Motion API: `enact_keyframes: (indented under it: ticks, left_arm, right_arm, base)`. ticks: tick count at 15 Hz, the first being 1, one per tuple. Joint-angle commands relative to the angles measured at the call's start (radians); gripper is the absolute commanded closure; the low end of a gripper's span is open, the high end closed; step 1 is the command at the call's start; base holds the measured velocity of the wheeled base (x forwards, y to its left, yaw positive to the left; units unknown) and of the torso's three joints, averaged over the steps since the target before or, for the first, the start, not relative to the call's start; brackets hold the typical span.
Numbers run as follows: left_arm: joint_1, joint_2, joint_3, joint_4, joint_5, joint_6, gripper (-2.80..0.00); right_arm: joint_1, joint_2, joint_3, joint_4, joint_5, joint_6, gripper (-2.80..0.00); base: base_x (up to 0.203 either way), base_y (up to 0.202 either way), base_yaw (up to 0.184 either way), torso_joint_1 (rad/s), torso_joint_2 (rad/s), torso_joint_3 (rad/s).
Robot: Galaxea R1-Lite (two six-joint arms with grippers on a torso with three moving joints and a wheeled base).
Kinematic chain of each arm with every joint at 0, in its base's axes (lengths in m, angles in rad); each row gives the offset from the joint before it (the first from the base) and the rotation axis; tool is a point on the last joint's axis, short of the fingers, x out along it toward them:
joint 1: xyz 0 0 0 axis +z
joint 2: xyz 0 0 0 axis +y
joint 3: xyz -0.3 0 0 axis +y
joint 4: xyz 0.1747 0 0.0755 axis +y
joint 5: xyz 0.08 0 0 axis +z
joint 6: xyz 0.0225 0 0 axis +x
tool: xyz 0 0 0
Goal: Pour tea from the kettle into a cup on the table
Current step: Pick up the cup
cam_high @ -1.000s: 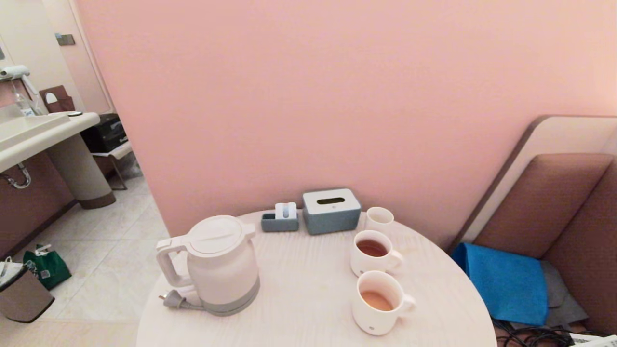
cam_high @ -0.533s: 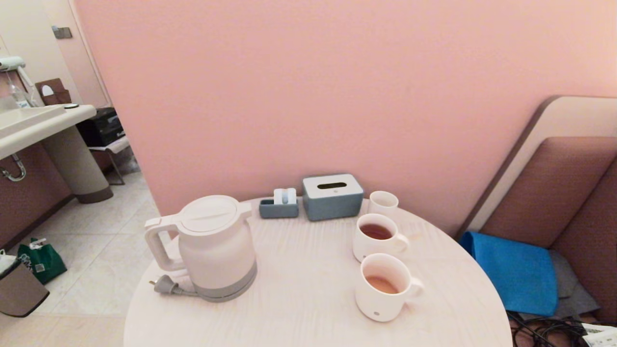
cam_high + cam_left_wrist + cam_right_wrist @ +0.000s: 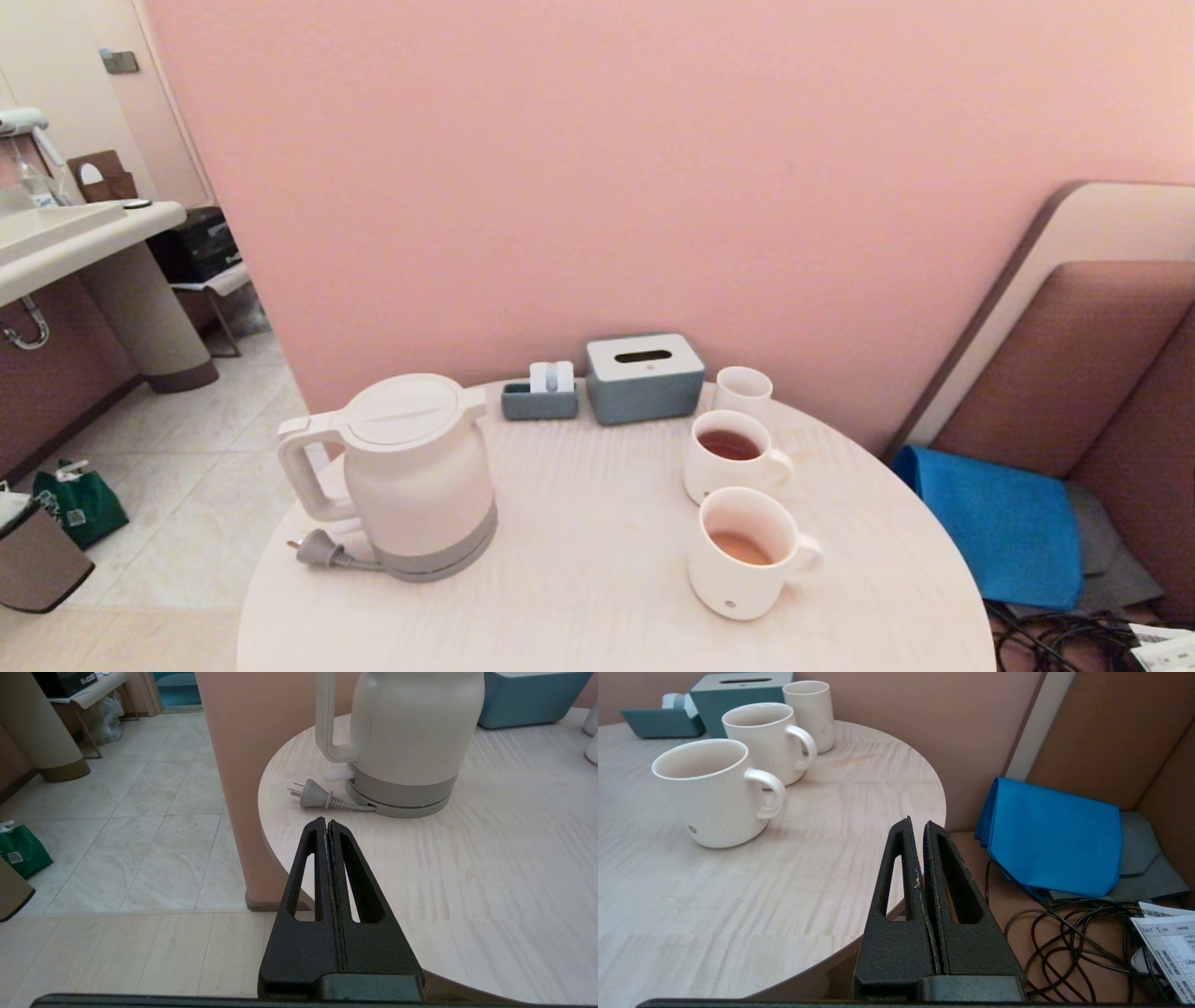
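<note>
Kettle (image 3: 415, 476) first: one large white plastic electric kettle with a grey bottom band stands upright on the left part of the round pale wood-grain table (image 3: 597, 597), loop handle facing left, its grey plug (image 3: 317, 551) lying on the tabletop beside the base. No readable writing shows on it. On the right side stand three white cups: the ribbed mug with a grey dot (image 3: 747, 553) holding pale orange-brown tea (image 3: 740, 547) nearest, a like mug with darker tea (image 3: 730, 457) just behind it, and a smaller plain cup (image 3: 744, 388) farthest. One grey-blue tissue box (image 3: 644, 378) and one small grey-blue tray (image 3: 540, 399) sit at the far edge. The left gripper (image 3: 326, 822) is pressed closed, empty, over the near table edge and pointing toward the plug; the right gripper (image 3: 917, 823) is likewise closed and empty beside the table's right rim.
</note>
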State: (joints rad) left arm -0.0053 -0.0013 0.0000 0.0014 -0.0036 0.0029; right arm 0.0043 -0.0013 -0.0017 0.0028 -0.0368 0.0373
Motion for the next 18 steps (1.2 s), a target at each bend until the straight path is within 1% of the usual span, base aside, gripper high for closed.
enact_keyframes:
  ticks: [1,4,6,7,9,13,16,18]
  left_arm:
    - [0.000,0.001,0.000,0.000,-0.001,0.000,0.00]
    - [0.001,0.001,0.000,0.000,-0.001,0.000,0.00]
    - [-0.001,0.001,0.000,0.000,0.001,0.000,0.00]
    - [-0.001,0.001,0.000,0.000,-0.001,0.000,0.00]
    - [-0.001,0.001,0.000,0.000,0.000,0.000,0.00]
    - [0.000,0.001,0.000,0.000,-0.001,0.000,0.00]
    - [-0.001,0.001,0.000,0.000,0.001,0.000,0.00]
    - [-0.001,0.001,0.000,0.000,0.000,0.000,0.00]
  right_arm:
    - [0.000,0.001,0.000,0.000,0.000,-0.001,0.00]
    - [0.000,0.001,0.000,0.000,0.000,0.001,0.00]
    - [-0.001,0.001,-0.001,0.000,-0.001,-0.011,0.00]
    - [0.000,0.001,-0.018,0.001,-0.004,-0.016,0.00]
    - [0.000,0.014,-0.103,0.031,-0.004,-0.016,0.00]
    - [0.001,0.202,-0.305,0.067,0.002,-0.012,0.00]
    - [0.002,0.419,-0.467,0.047,0.027,-0.011,0.00]
    - [0.002,0.584,-0.546,0.016,0.047,-0.010,0.00]
  base:
    - [0.000,0.000,0.000,0.000,0.00,0.000]
    - [0.000,0.000,0.000,0.000,0.00,0.000]
    - [0.000,0.000,0.000,0.000,0.00,0.000]
    - [0.000,0.000,0.000,0.000,0.00,0.000]
    - [0.000,0.000,0.000,0.000,0.00,0.000]
    - [0.000,0.000,0.000,0.000,0.00,0.000]
    - [0.000,0.000,0.000,0.000,0.00,0.000]
    - [0.000,0.000,0.000,0.000,0.00,0.000]
